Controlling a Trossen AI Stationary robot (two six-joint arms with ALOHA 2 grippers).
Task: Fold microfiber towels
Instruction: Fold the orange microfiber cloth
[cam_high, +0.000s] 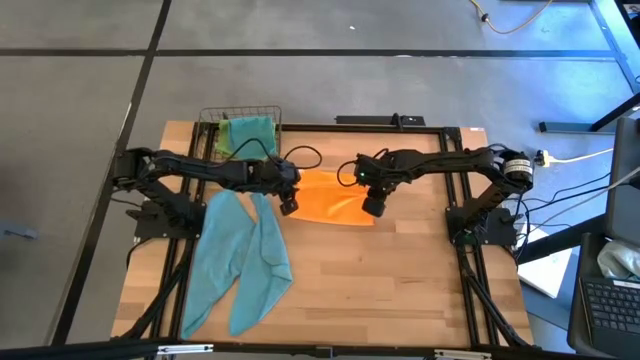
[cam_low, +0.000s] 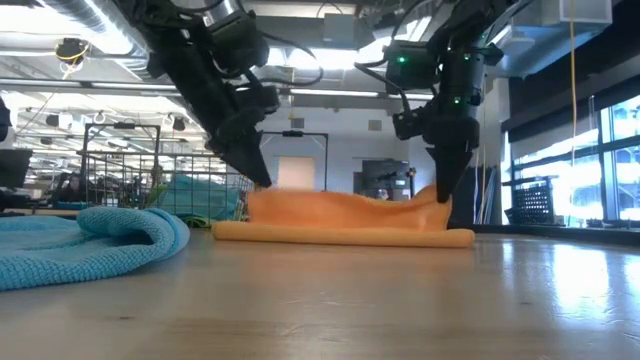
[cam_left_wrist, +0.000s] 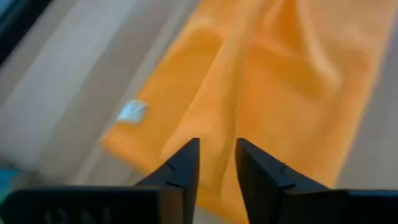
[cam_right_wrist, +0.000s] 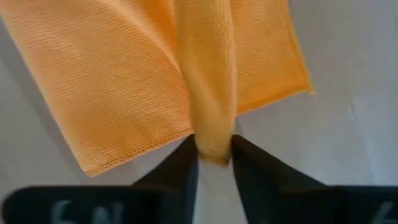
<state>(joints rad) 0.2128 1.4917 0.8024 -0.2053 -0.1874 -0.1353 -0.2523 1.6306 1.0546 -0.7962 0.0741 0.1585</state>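
Both arms reach in over the middle of the wooden tabletop (cam_high: 400, 300), one at each end of the orange towel (cam_high: 330, 198). That towel lies across the centre, folded over on itself, with a rolled edge along its near side and soft humps along the top.

The left hand (cam_high: 288, 203) hangs at the towel's left end. From its wrist camera its two dark fingers (cam_left_wrist: 183, 171) stand a little apart right above the orange cloth, with a narrow gap between them and nothing pinched; a small white tag (cam_left_wrist: 132, 111) shows at the towel's edge beside them.

The right hand (cam_high: 373, 206) is at the towel's right end, pointing straight down. A raised ridge of orange cloth runs into the slot between its fingers (cam_right_wrist: 180, 168), and the tips sit against the sides of that fold; whether it is truly clamped or just let go, I cannot tell.

To the left, a teal towel lies loose and crumpled toward the near-left edge. At the far-left stands a wire basket (cam_high: 240, 125) with a lime green towel (cam_high: 248, 135) inside.
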